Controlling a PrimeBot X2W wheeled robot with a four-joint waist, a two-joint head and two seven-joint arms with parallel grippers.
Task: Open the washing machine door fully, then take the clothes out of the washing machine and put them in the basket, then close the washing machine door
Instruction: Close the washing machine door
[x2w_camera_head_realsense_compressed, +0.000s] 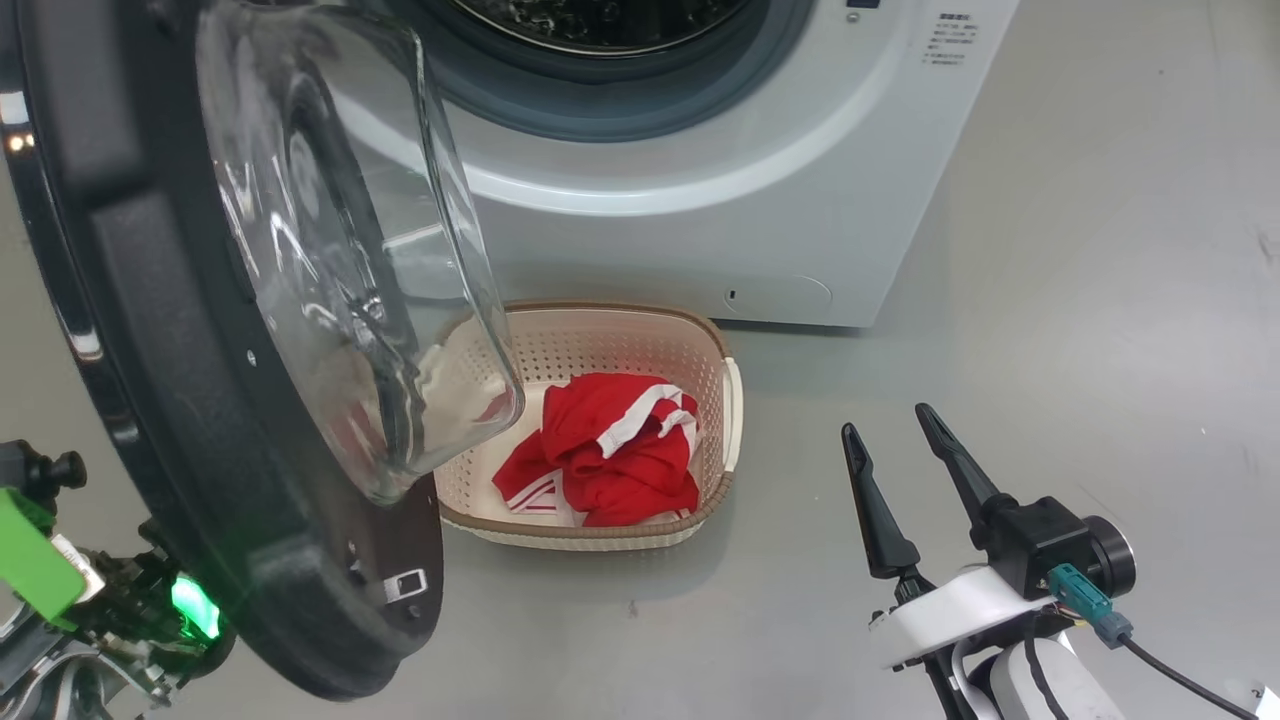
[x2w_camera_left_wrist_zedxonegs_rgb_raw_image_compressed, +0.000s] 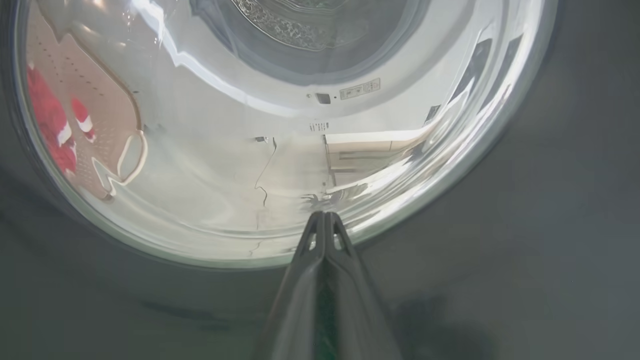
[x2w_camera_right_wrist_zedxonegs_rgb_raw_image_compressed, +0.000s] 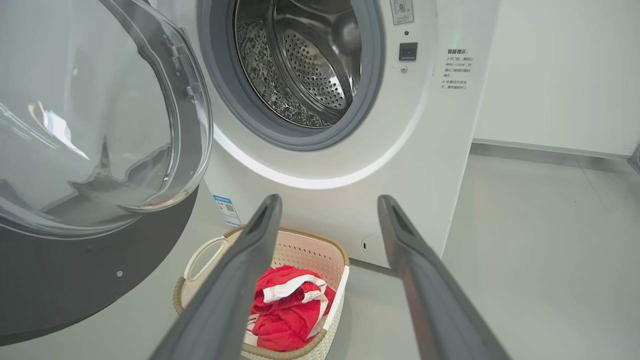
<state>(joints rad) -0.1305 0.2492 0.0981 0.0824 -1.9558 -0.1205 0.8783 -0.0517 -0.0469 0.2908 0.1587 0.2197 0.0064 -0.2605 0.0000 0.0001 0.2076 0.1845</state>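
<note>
The washing machine door (x2w_camera_head_realsense_compressed: 180, 400) stands swung open at the left, its black rim and clear glass bowl (x2w_camera_head_realsense_compressed: 340, 250) facing the basket. My left gripper (x2w_camera_left_wrist_zedxonegs_rgb_raw_image_compressed: 325, 216) is shut, with its tips against the door's outer face (x2w_camera_left_wrist_zedxonegs_rgb_raw_image_compressed: 550, 225) at the lower edge of the glass. The washing machine (x2w_camera_head_realsense_compressed: 760, 200) shows a bare steel drum (x2w_camera_right_wrist_zedxonegs_rgb_raw_image_compressed: 300, 65). In front of it, the cream basket (x2w_camera_head_realsense_compressed: 620, 312) holds the red clothes (x2w_camera_head_realsense_compressed: 610, 450). My right gripper (x2w_camera_head_realsense_compressed: 886, 420) hangs open to the right of the basket, pointing at the machine. It holds nothing (x2w_camera_right_wrist_zedxonegs_rgb_raw_image_compressed: 330, 200).
Grey floor (x2w_camera_head_realsense_compressed: 1100, 300) stretches to the right of the machine. A pale wall (x2w_camera_right_wrist_zedxonegs_rgb_raw_image_compressed: 560, 75) rises behind it. The door's lower rim (x2w_camera_right_wrist_zedxonegs_rgb_raw_image_compressed: 75, 280) overhangs the basket's left end. A black cable (x2w_camera_head_realsense_compressed: 1180, 675) trails from my right wrist.
</note>
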